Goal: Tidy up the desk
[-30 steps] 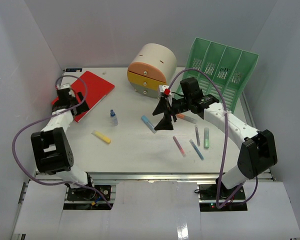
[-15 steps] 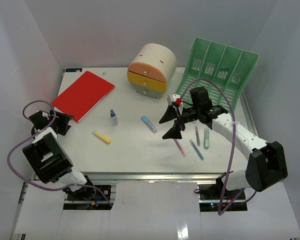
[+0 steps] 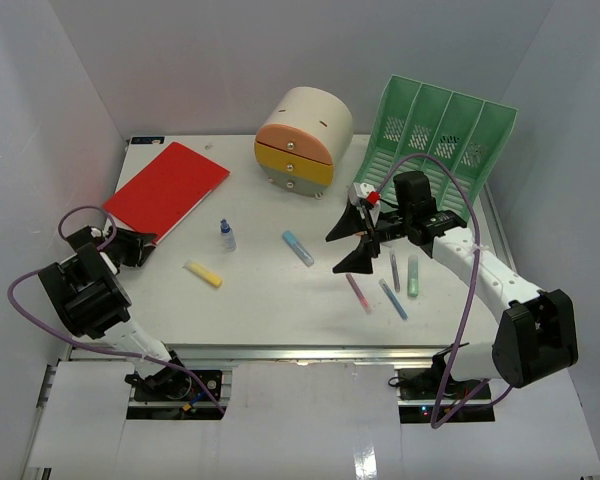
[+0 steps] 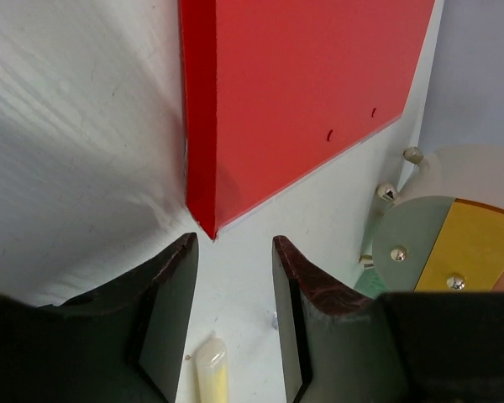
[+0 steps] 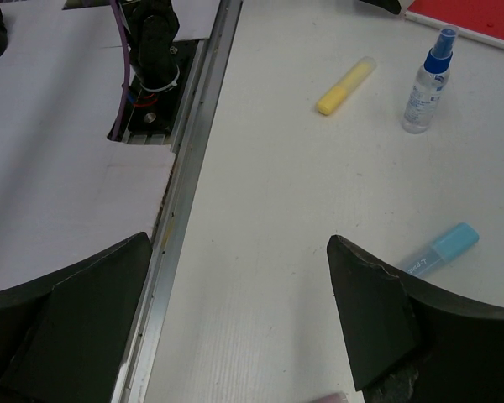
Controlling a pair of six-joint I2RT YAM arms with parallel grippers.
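Far to the left of the drawer unit [image 3: 302, 137], my left gripper [image 3: 130, 248] has just come down beside the red notebook [image 3: 168, 188] and is closing. It now hangs low, just off the notebook's near corner. My fingers [image 4: 172, 285] stand a little apart with nothing between them. The notebook lies flat on the desk [image 3: 270, 300], so I judge it still needs a proper home. That arm is folded tight, elbow swung out to the left of its base and the wrist aimed back toward the drawer unit.

In front and to the left of the drawer unit lie a yellow highlighter [image 3: 203, 274] and a small spray bottle [image 3: 226, 236]. A blue marker [image 3: 298, 247] lies straight in front of it.

My right gripper [image 3: 350, 245] has slid from just in front of the drawer unit out to its front right. It hovers spread wide and empty beside the loose pens [image 3: 393, 299]. I take that as lining up to collect one. That arm reaches long across the desk, the wrist turned so its camera looks back across the desk to the rail along its front edge.

The desk carries the drawer unit at its far edge, and every item is still scattered on it.
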